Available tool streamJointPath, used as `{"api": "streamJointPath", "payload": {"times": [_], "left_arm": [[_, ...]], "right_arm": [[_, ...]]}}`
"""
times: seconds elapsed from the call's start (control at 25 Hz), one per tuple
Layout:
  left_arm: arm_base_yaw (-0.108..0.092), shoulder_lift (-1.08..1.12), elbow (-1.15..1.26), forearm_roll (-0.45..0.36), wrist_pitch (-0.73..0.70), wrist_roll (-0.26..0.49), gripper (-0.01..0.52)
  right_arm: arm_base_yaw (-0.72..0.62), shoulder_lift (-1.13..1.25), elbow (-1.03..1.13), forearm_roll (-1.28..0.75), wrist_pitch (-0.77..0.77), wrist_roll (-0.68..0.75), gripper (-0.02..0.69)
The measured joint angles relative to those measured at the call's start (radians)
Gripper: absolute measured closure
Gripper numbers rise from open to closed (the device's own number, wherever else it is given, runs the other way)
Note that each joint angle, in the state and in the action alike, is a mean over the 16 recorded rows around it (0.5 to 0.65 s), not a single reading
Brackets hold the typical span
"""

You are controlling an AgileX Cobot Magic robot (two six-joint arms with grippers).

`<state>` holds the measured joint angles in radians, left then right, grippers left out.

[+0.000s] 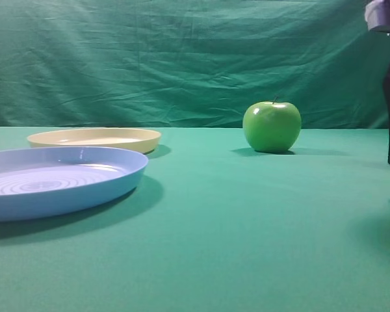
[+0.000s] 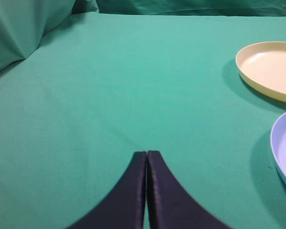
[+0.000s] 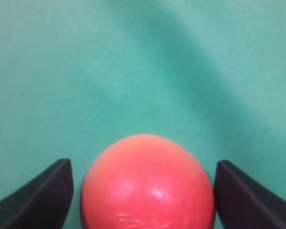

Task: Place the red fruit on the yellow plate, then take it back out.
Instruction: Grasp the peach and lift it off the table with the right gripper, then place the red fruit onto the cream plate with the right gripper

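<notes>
The right gripper (image 3: 143, 191) has its ribbed dark fingers (image 3: 43, 195) spread either side of the smooth, round red fruit (image 3: 148, 183), narrow gaps showing. The left gripper (image 2: 147, 155) is closed, empty. The shallow yellow plate (image 1: 94, 138) sits near the worktop's far-left edge.

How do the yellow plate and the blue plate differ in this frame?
The yellow plate is pale cream with a smooth floor; the blue plate is light blue with concentric ridges inside. In the high view the yellow plate sits farther back and looks smaller, while the blue plate is nearer and runs off the left edge. Both are shallow, round, low-rimmed, lying flat on the green cloth, and neither holds anything.
</notes>
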<state>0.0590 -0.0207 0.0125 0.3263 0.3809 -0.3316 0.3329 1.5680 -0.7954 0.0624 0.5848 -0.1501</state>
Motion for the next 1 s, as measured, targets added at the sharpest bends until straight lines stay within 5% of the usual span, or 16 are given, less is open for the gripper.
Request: {"api": "streamJointPath", "payload": {"times": [0.28,1.0], "left_arm": [[0.000,0.000,0.000,0.000,0.000,0.000,0.514],[0.000,0.000,0.000,0.000,0.000,0.000,0.514]], "right_arm": [[0.052,0.019,-0.199,0.000,0.071,-0.012,0.471],[0.376,0.448,-0.971,0.008,0.129,-0.082,0.485]]}}
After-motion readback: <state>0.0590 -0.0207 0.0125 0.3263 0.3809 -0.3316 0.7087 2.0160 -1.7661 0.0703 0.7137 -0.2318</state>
